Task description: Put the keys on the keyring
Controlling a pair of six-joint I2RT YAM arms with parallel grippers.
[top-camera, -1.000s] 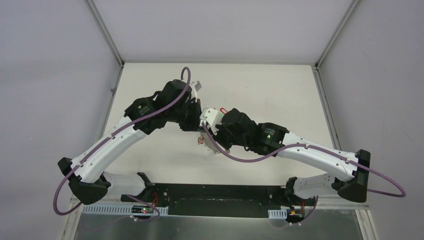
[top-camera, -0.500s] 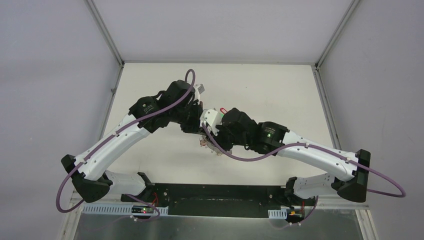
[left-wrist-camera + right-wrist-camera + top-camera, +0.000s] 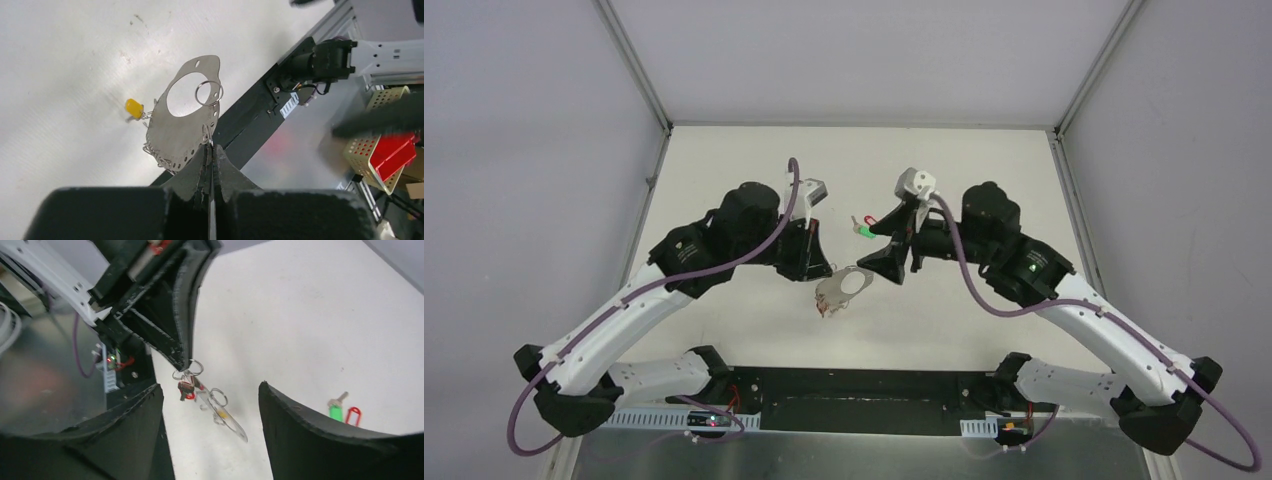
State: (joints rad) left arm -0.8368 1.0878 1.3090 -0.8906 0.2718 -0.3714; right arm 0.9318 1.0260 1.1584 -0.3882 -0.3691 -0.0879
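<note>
The keyring is a flat grey metal plate with one large round hole and small holes along its rim. My left gripper is shut on a small wire ring at its edge and holds it above the table. A yellow-tagged key, a small split ring and a red-tagged key hang from it. In the top view the keyring sticks out from the left gripper. My right gripper is open and empty, to the right of the plate and apart from it. A green-tagged key and a red loop lie on the table.
The white table is walled at the back and on both sides. The black base rail runs along the near edge. A perforated yellow basket with a red item sits beyond the table edge. The loose key and the red loop lie just left of the right gripper's fingertips in the top view.
The right gripper opened and drew back up and to the right, away from the left gripper. The left arm shifted left, still holding the keyring, which now hangs in plain view.
</note>
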